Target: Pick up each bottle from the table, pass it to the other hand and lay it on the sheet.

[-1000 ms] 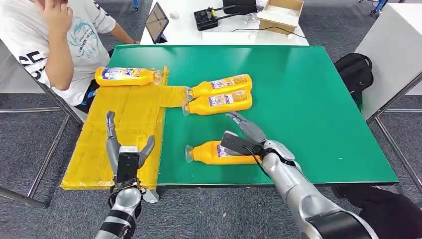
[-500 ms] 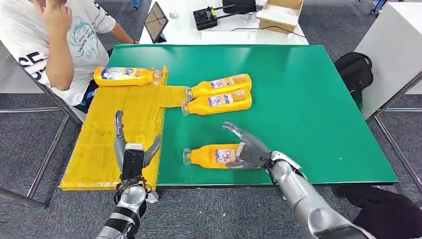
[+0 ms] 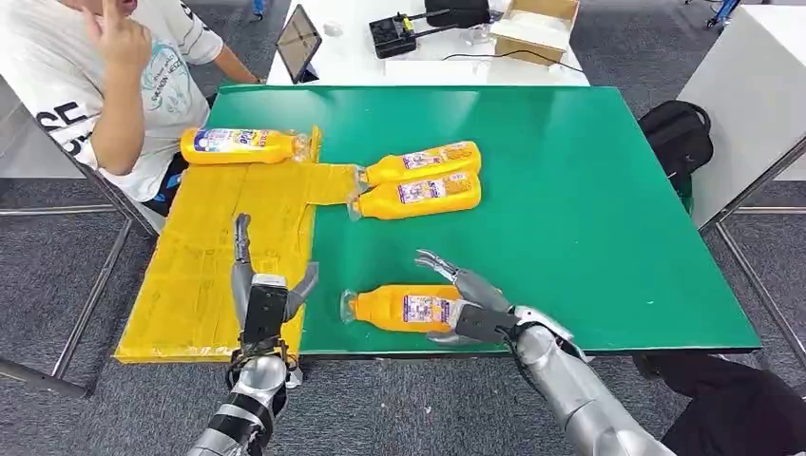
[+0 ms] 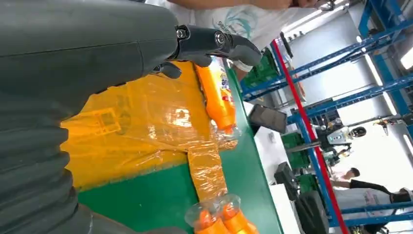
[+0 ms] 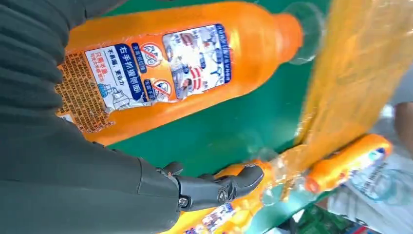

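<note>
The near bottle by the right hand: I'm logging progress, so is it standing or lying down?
Lying down. The near bottle lies on its side on the green table, cap toward the yellow sheet, with the right hand at it.

Green table [image 3: 570,190]: yellow sheet [image 3: 219,256], four bottles [image 3: 418,180].

The worktop [image 3: 570,190] is plain green. The sheet [image 3: 228,256] is translucent yellow-orange. Each bottle [image 3: 404,308] is orange with a clear cap and a white, blue and red label. Both hands [image 3: 261,304] are dark grey on silver arms [image 3: 570,389].
</note>
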Robot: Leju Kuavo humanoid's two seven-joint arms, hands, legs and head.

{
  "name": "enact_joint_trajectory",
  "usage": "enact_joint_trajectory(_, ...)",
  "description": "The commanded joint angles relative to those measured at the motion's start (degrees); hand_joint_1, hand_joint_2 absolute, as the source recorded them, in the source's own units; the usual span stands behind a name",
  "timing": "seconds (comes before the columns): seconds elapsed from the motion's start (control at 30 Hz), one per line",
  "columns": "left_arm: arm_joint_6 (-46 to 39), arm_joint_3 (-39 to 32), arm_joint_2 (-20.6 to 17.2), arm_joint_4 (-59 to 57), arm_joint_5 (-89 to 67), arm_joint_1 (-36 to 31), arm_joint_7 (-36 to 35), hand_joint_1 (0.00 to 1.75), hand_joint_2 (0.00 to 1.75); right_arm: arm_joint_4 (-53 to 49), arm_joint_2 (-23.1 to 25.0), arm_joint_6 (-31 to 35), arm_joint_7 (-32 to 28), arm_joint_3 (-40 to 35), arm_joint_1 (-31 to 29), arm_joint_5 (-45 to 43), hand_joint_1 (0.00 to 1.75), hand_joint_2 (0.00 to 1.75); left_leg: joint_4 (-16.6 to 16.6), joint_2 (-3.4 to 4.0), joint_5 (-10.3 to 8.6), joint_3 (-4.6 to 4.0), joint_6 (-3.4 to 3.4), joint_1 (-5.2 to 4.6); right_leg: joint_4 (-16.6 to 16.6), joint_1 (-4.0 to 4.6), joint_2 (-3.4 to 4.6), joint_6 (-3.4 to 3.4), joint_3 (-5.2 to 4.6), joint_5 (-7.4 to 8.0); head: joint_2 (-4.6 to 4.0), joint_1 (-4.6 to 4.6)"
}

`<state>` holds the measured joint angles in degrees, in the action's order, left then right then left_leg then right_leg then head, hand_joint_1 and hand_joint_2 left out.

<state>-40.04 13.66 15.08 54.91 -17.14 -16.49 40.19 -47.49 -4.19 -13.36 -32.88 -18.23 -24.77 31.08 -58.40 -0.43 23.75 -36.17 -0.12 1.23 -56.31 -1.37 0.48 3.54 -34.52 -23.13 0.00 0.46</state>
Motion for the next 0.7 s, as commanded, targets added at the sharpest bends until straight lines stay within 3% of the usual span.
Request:
enact_joint_trajectory(0.03, 0.04, 1.80, -1.00, -4.50, 1.37, -1.72, -0.19, 0.00, 1.75, 8.63, -1.78, 3.94, 3.27, -4.24, -1.77, 2.69, 0.00, 1.75, 0.10, -0.10, 0.02, 0.24, 0.07, 0.00, 0.12, 0.04, -0.14, -0.14, 0.29, -0.05, 0.00, 0.00)
enact_joint_trajectory(0.3, 0.04, 1.80, -1.00, -4.50, 1.37, -1.72, -0.19, 0.00, 1.75, 8.63, -1.78, 3.94, 3.27, -4.24, -1.77, 2.69, 0.00, 1.75, 0.11, -0.13, 0.02, 0.24, 0.08, 0.01, 0.14, 0.05, -0.18, -0.16, 0.33, -0.05, 0.00, 0.00)
enact_joint_trajectory(0.43, 0.39, 1.73, -1.41, -4.58, 3.43, -1.54, -0.19, 0.00, 1.75, 13.35, -1.74, 8.56, 7.61, -6.59, -4.99, 6.75, 0.00, 1.75, 0.07, -0.06, 0.01, 0.18, 0.06, 0.00, 0.09, 0.03, -0.08, -0.11, 0.23, -0.02, 0.00, 0.00)
enact_joint_trajectory(0.7, 0.72, 2.63, -1.48, -5.72, 4.78, -1.97, -0.19, 0.00, 1.75, 19.27, -2.50, 8.92, 10.23, -9.05, -7.36, 9.26, 0.00, 1.75, 0.13, -0.15, -0.03, 0.35, 0.10, 0.01, 0.18, 0.06, -0.21, -0.18, 0.46, -0.02, 0.00, 0.00)
